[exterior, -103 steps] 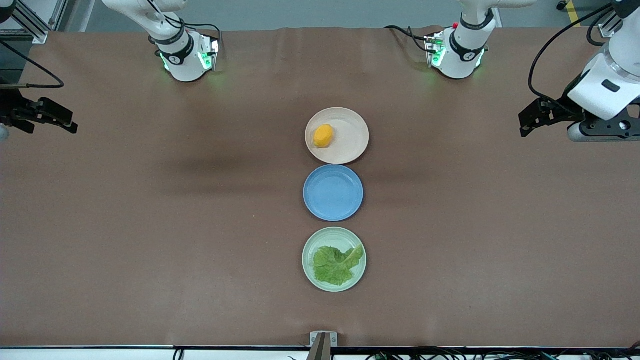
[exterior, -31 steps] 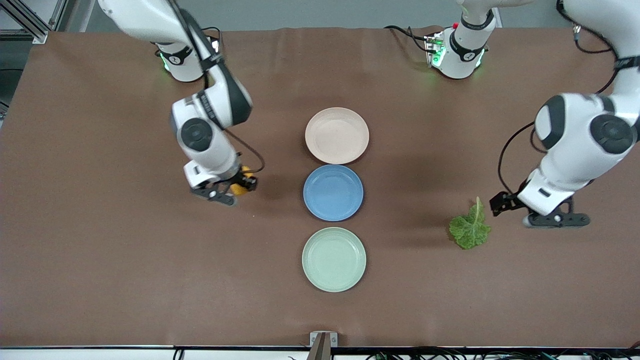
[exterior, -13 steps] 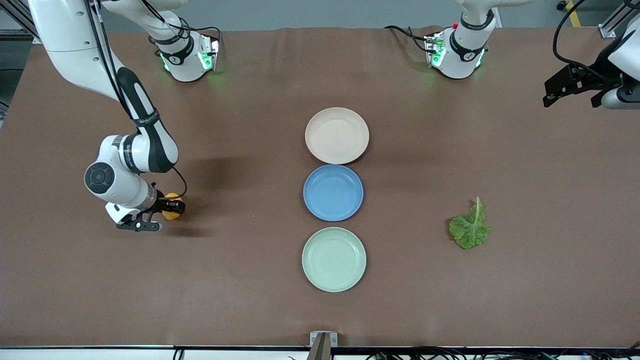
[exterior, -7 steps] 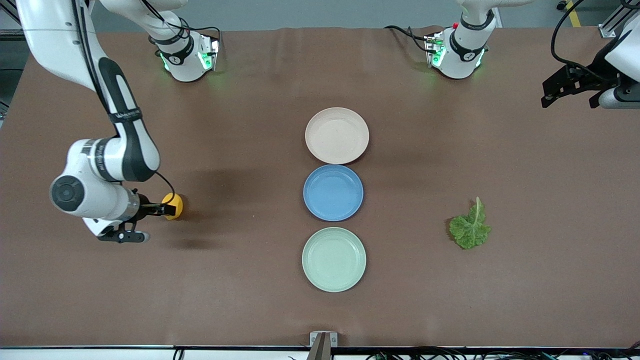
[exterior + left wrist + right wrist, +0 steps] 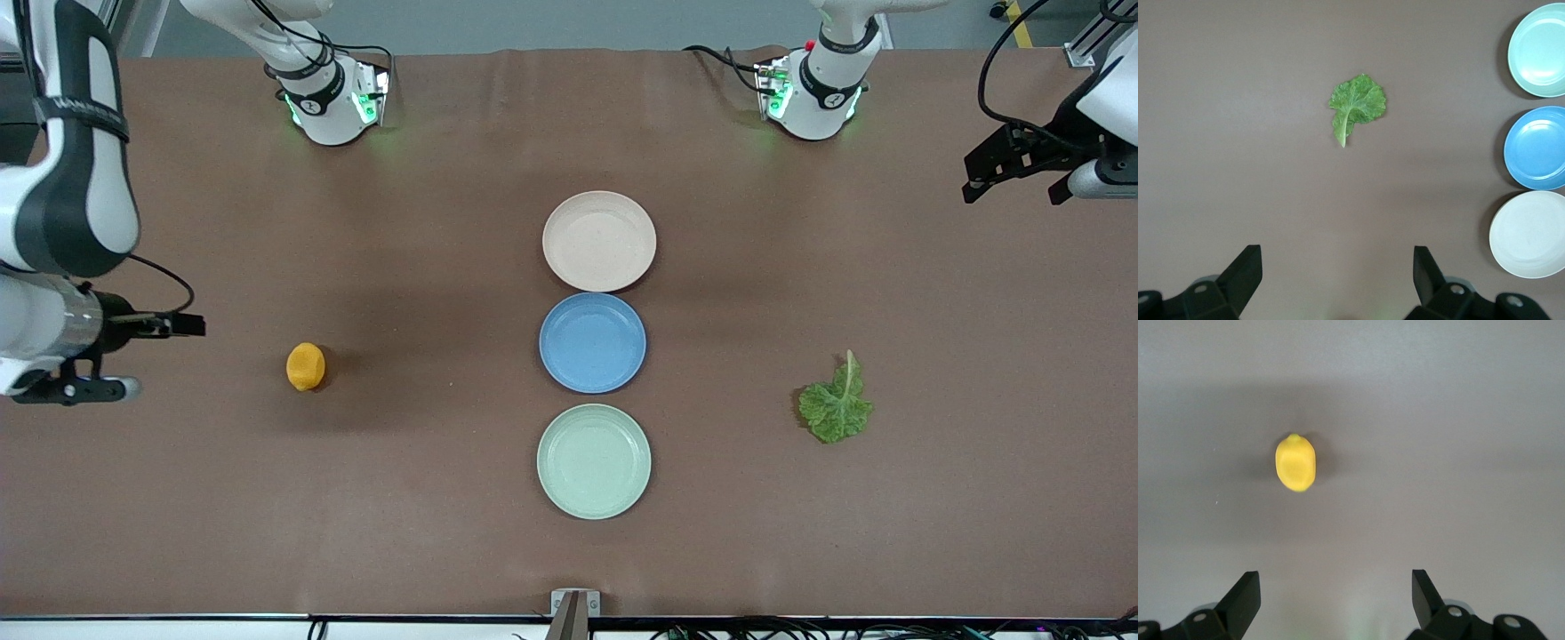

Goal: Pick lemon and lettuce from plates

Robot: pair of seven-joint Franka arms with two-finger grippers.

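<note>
Now the small oval yellow-orange lemon (image 5: 305, 366) lies on the brown desk (image 5: 427, 498) toward the right arm's end, the crinkled green lettuce leaf (image 5: 836, 407) toward the left arm's. Both matte plates, beige-pink (image 5: 598, 240) and pale green (image 5: 594, 460), are bare. The right hand (image 5: 1336, 593) and left hand (image 5: 1337, 270) hover open, holding nothing.

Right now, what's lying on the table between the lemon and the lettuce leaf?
In the front view, the blue plate sits between the lemon and the lettuce; the stretches on each side of it are bare table.
</note>
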